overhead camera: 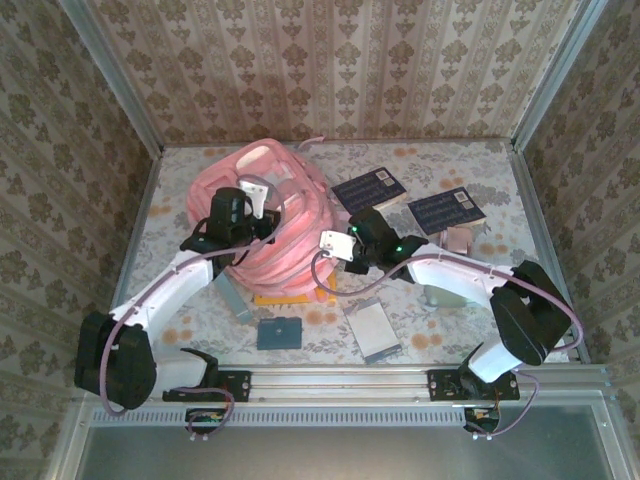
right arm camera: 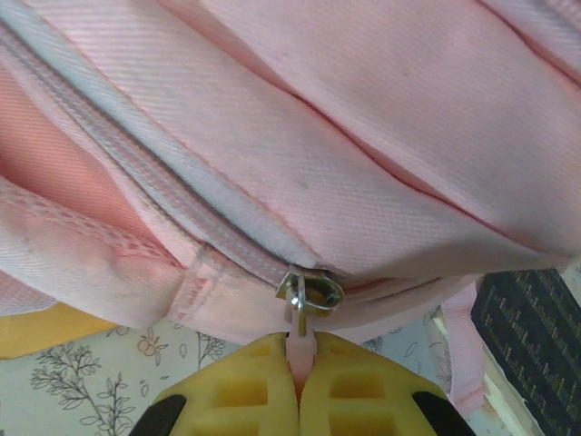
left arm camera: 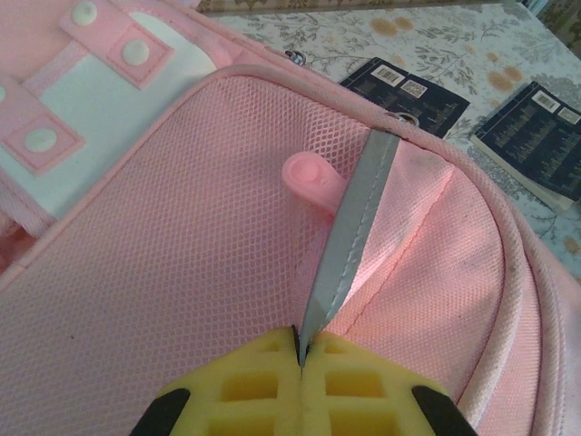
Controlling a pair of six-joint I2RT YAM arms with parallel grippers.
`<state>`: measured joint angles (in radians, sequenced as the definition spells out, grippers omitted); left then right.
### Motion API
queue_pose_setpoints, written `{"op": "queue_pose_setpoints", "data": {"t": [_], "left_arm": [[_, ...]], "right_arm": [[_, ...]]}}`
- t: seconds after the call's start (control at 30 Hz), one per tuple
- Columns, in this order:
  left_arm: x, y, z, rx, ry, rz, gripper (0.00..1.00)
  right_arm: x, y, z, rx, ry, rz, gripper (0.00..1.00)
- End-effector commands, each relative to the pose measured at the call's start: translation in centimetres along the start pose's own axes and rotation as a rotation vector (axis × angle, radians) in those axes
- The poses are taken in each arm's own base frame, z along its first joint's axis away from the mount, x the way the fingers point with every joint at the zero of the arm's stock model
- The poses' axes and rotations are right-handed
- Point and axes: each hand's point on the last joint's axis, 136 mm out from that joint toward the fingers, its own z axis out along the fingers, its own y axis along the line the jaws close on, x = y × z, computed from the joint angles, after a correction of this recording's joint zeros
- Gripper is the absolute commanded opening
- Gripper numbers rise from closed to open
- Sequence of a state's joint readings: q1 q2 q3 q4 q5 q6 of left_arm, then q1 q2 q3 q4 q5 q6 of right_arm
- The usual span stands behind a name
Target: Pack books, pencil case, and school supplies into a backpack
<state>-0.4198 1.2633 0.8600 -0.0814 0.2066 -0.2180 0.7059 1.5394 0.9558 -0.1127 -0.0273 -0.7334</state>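
Observation:
The pink backpack (overhead camera: 275,225) lies at the middle left of the table. My left gripper (overhead camera: 252,212) rests on top of it, shut on a grey strip (left arm camera: 356,232) that runs over the backpack's (left arm camera: 163,263) pink mesh. My right gripper (overhead camera: 337,246) is at the backpack's right side, shut on the pink zipper pull (right arm camera: 302,347) just below the metal slider (right arm camera: 311,292). Two navy books (overhead camera: 368,190) (overhead camera: 447,210) lie behind it. An orange-yellow book (overhead camera: 290,297) pokes out from under the backpack. A dark teal rectangle (overhead camera: 278,333) and a silver-framed pale rectangle (overhead camera: 371,330) lie near the front.
A grey-green soft item (overhead camera: 443,297), possibly the pencil case, lies beside my right arm. A small pale pink thing (overhead camera: 460,238) sits by the right navy book. Patterned walls close in the table on three sides, and a metal rail (overhead camera: 340,382) runs along the near edge.

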Motion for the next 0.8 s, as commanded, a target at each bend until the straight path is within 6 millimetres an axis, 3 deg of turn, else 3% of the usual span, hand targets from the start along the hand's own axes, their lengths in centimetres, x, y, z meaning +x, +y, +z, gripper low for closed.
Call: {"op": "queue_pose_setpoints", "data": {"t": [0.0,0.53,0.77], "left_arm": [[-3.1,0.3,-0.4,-0.002,-0.057,-0.076,0.0],[-4.0,-0.3,0.0,0.047,-0.035,-0.177,0.0],[-4.6,-0.6,0.6,0.066,-0.037,-0.199,0.0]], "right_arm": [[-1.0,0.7,-1.2,-0.02,-0.015,-0.015,0.0],[-5.2,3.1,-0.9,-0.097,-0.079,0.06,0.0],[-5.7,3.3,-0.9,-0.109,-0.076,0.114,0.0]]}}
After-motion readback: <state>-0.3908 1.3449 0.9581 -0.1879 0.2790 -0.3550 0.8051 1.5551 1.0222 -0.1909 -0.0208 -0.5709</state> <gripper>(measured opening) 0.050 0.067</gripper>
